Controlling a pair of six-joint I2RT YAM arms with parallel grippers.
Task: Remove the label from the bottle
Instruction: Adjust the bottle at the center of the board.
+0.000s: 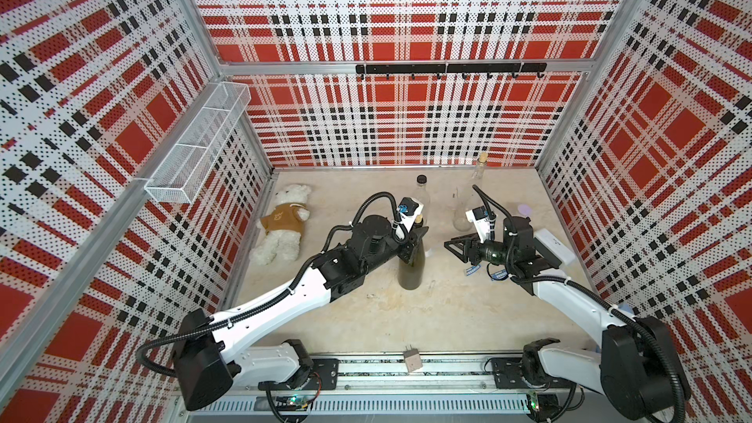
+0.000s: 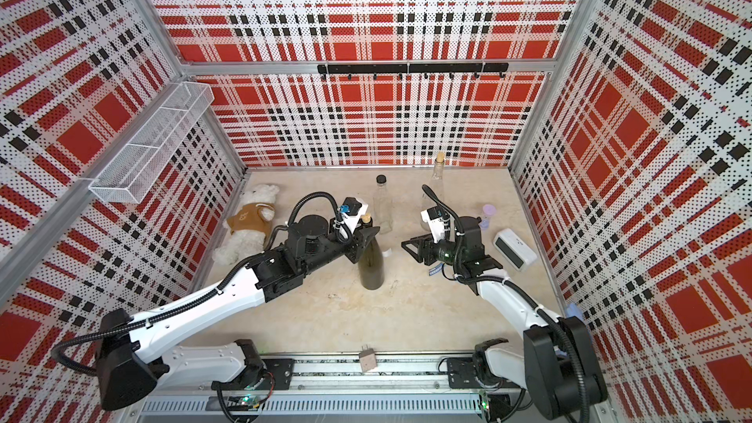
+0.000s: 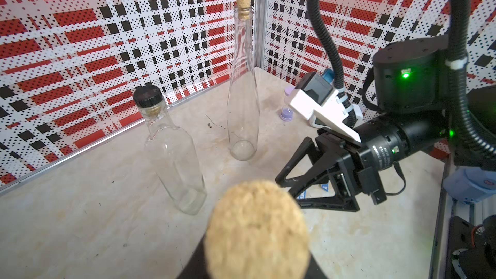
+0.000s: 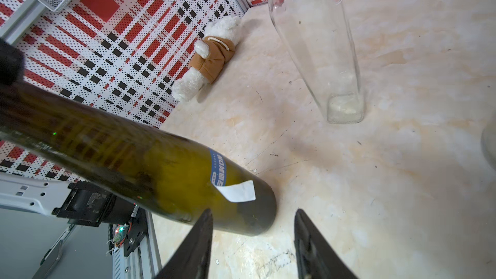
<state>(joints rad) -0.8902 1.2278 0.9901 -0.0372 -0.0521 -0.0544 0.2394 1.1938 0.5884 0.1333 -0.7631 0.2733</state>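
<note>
Robot test cell: plaid perforated walls (image 1: 407, 14), aluminium frame, rail-mounted arms, marble-look tabletop (image 1: 407, 319)

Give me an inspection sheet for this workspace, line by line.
Surface: beige table, scuffed and stained.
Job's things: green bottle standing, corked; blue label still stuck on, one white corner peeled up.
Clutter: capped clear bottle, corked clear bottle, teddy bear, sand timer, white device.
Grippers: left gripper shut on the green bottle's neck; right gripper open, empty, beside the bottle.
Cables: black hoses looped above each wrist.
Surroundings: plaid walls, wire basket, hook rail with nothing hanging.
</note>
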